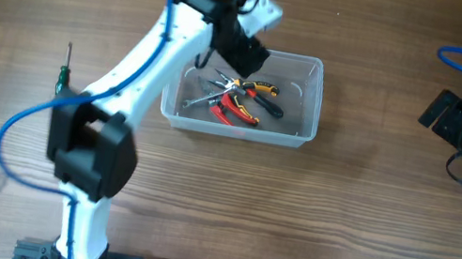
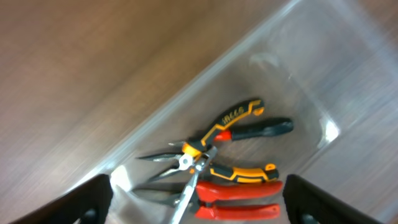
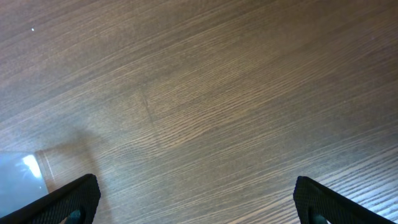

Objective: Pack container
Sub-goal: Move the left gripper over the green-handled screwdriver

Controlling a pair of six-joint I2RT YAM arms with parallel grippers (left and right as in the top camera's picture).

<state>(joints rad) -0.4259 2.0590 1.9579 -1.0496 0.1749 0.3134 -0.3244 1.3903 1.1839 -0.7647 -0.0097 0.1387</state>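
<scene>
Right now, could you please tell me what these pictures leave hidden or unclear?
Overhead: the left claw hides a corner of the container.
Left wrist: the wrench is cut off by the bottom edge.
Right wrist: the container is only a blurred corner at the left edge.
Overhead: the screwdriver tip is too small to read.

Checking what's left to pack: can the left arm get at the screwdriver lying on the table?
Probably yes: the screwdriver lies alone on the table on that arm's side, and the left fingers are open and empty.
</scene>
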